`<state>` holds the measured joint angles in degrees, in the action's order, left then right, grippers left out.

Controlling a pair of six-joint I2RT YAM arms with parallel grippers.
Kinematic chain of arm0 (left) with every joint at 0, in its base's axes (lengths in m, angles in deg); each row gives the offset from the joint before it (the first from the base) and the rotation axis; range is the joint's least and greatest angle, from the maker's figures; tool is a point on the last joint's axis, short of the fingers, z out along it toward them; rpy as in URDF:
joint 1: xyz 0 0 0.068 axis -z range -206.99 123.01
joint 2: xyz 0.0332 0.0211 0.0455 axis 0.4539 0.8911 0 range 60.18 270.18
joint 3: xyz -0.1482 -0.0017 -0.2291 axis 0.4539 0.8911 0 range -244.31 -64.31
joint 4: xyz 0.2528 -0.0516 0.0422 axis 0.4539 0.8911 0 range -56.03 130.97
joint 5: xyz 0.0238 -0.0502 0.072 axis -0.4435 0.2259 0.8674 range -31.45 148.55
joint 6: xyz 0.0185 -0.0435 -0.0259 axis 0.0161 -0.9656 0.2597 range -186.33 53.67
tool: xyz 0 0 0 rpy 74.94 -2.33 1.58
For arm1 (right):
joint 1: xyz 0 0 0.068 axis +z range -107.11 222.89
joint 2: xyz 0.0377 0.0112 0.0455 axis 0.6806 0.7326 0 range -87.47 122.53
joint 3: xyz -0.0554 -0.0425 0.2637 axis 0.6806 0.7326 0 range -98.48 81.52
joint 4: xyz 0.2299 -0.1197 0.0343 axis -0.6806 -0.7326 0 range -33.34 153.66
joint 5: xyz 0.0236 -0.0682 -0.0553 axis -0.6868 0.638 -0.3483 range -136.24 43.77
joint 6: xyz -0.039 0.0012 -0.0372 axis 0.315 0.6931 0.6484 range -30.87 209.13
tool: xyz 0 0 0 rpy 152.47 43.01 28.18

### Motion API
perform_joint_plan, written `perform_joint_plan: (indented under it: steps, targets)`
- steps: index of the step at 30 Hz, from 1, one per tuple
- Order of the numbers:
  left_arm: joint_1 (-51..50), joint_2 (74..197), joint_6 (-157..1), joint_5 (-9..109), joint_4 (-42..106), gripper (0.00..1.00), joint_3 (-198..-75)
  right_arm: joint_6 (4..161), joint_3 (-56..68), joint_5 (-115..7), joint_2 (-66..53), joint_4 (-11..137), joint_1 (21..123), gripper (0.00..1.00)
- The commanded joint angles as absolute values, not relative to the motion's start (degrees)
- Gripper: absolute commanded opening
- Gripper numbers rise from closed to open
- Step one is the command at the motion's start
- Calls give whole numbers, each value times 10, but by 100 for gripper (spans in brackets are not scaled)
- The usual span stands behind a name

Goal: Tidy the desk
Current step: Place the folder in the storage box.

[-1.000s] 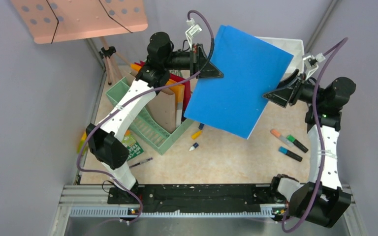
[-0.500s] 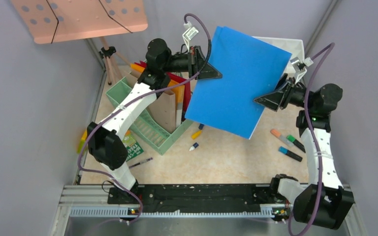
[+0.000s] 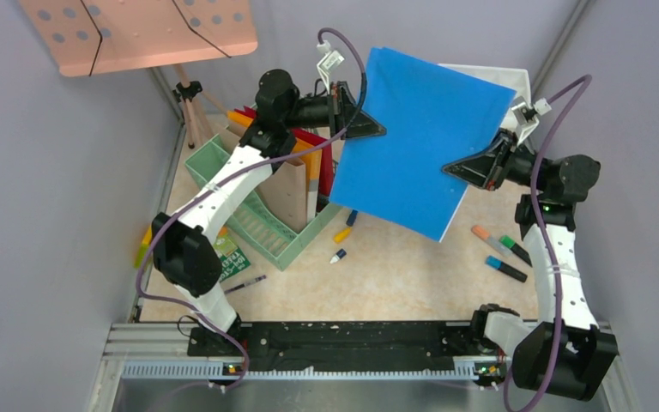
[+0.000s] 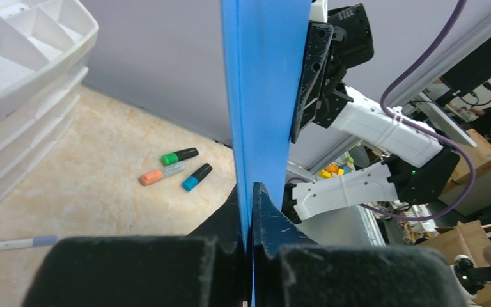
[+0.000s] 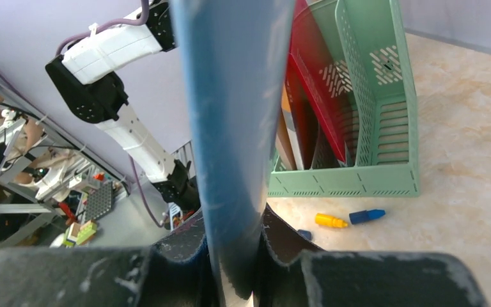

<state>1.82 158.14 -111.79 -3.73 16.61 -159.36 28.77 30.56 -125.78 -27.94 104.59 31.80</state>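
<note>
A folder [image 3: 416, 137] is held off the worktop [image 3: 395, 283], toward 12 o'clock. The left gripper [image 3: 381, 131] is clamped on its 9 o'clock edge and the right gripper [image 3: 448, 168] on its 3 o'clock edge. A file rack [image 3: 262, 225] is set at 10 o'clock, with files stood in it. A drawer unit [image 3: 515, 86] is seen at 1 o'clock, behind the folder and partly hidden by it. Three markers [image 3: 504, 251] are laid close together at 3 o'clock. Three small capped pieces [image 3: 341, 234] are noted just before the rack, near centre. A pen [image 3: 244, 283] is laid at 8 o'clock.
</note>
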Motion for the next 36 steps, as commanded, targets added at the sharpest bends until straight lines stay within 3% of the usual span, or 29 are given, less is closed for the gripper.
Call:
perform_joint_plan:
  steps: [1, 3, 7, 8, 9, 13, 21, 27, 36]
  targets:
    - [18, 1558, -1016, -17, 268, 0, -1625, 315, 275, -1255, -294, 1056, 323, 0]
    - [17, 1558, -971, -4, 327, 5, -1648, 380, 252, -1244, -296, 974, 323, 0]
    - [12, 1542, -890, 36, 426, 45, -1682, 557, 162, -1202, -293, 749, 323, 0]
    - [11, 1537, -871, 48, 446, 65, -1687, 584, 137, -1195, -287, 711, 323, 0]
    - [9, 1532, -854, 59, 469, 75, -1694, 604, 118, -1189, -281, 683, 323, 0]
    - [1, 1515, -807, 92, 537, 96, -1719, 614, 72, -1167, -264, 671, 323, 0]
    - [-18, 1454, -691, 214, 675, 98, -1758, 653, 12, -1103, -221, 649, 343, 0]
    - [-18, 1408, -608, 389, 735, 98, -1763, 747, -16, -990, -188, 594, 425, 0]
    - [-18, 1372, -567, 518, 726, 98, -1700, 826, -39, -860, -116, 607, 573, 0]
